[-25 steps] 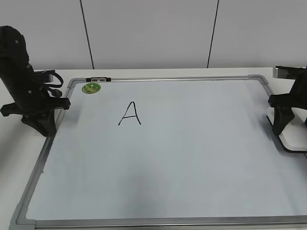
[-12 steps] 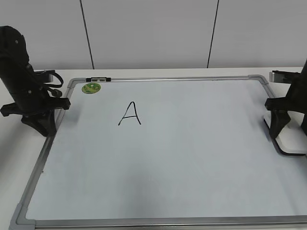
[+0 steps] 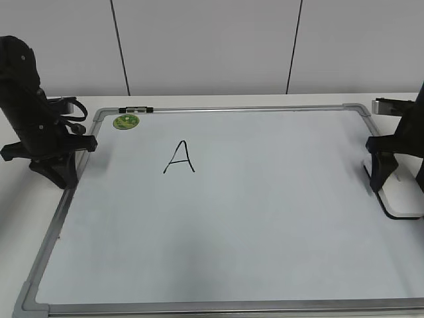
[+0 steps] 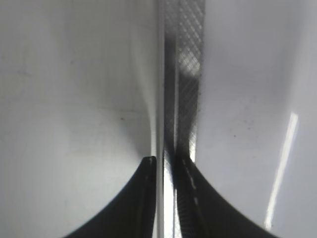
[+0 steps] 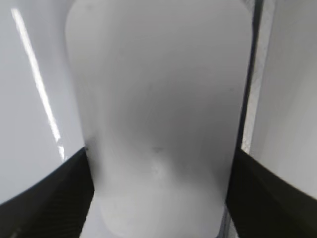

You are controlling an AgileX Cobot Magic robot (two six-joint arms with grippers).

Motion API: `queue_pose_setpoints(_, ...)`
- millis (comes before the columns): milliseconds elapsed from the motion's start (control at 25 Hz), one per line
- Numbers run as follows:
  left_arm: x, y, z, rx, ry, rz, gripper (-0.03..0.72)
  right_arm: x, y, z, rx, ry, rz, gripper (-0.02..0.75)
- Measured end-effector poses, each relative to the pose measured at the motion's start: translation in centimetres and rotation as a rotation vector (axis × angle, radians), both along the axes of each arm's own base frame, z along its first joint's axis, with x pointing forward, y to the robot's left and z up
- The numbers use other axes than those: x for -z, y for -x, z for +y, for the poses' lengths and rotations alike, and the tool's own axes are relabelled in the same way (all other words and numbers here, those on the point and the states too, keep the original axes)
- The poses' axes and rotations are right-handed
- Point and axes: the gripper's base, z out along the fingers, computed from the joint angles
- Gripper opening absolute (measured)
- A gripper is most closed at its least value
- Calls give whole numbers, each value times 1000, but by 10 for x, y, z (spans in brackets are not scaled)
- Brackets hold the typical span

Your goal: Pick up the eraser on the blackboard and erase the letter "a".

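- Bench (image 3: pixel 218 99): white top, meets a pale panelled wall behind.
- Blackboard (image 3: pixel 265 218) lies flat on it, filling most of the surface, silver frame, grey corners.
- Bare bench strips show left of the frame and along the far edge.

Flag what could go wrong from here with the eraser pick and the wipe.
1. The right end effector straddles the eraser, which lies at the right edge of the blackboard. The wrist view doesn't show a firm clamp, so it may slip or tilt when lifted.
2. Only a capital A is visible on the board, with no lowercase "a". The wipe may leave part of the letter.
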Motion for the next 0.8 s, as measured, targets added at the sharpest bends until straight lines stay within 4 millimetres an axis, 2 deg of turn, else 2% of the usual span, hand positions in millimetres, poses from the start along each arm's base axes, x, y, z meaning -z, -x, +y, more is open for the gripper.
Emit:
queue_pose_setpoints(120, 0, 0, 0, 0, 0, 0, 102, -1, -1, 0, 0, 0, -4, 659)
queue_pose_setpoints(240, 0, 0, 0, 0, 0, 0, 104, -7, -5, -1, 0, 3, -30, 671)
queue_pose_setpoints(440, 0, 0, 1, 10, -16, -2, 137, -30, -22, -3, 4, 16, -124, 671)
queue_pose_setpoints(520, -1, 0, 3, 20, -32, -3, 200, -34, -23, -3, 4, 18, -137, 671)
queue_pose_setpoints(600, -7, 0, 5, 36, -57, -19, 321, -42, -22, -3, 6, 19, -156, 671)
queue_pose_setpoints(760, -35, 3, 13, 35, -130, -82, 589, -56, -19, -2, 12, 23, -186, 669)
queue_pose_setpoints(800, -43, 4, 15, 28, -147, -92, 626, -62, -18, -2, 12, 24, -200, 669)
